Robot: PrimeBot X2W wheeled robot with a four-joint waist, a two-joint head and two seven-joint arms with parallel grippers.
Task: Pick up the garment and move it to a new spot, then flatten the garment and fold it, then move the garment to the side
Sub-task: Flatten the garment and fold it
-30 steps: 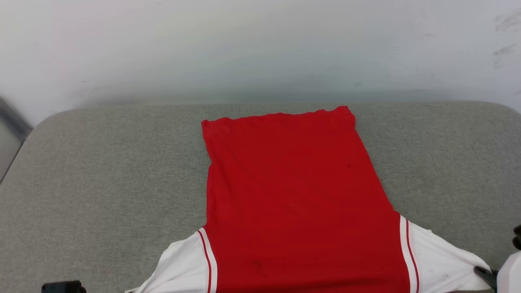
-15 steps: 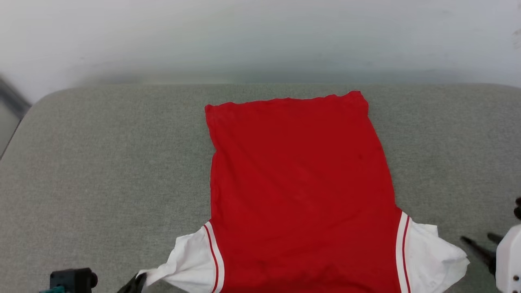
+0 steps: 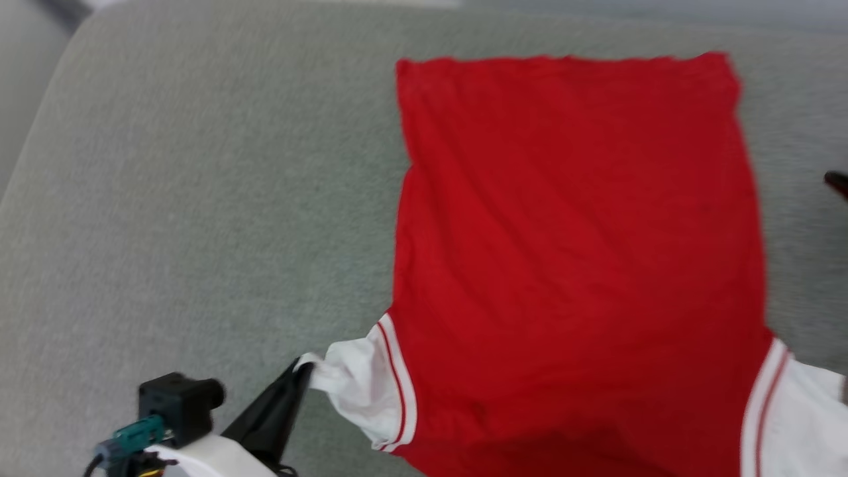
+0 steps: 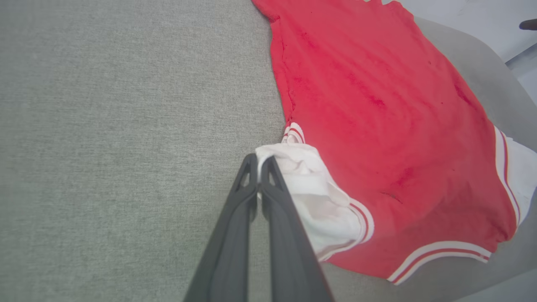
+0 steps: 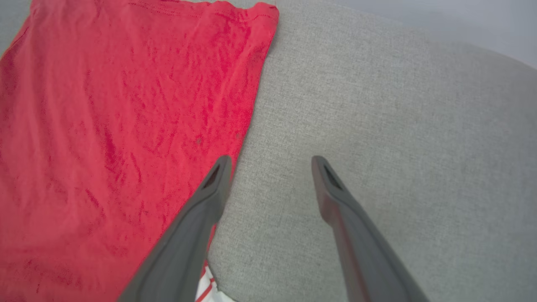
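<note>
As garment [image 3: 576, 252] lies spread, long axis runs near-far, hem away.

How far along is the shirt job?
Done: garment lies spread flat, plain red side up, on the grey cushion. In hand: left gripper pinches the white sleeve; right gripper hangs open, empty, beside the red side edge. Left: folding, then moving it aside.

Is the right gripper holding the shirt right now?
No, the right gripper stands open beside the garment, with nothing between its fingers.
</note>
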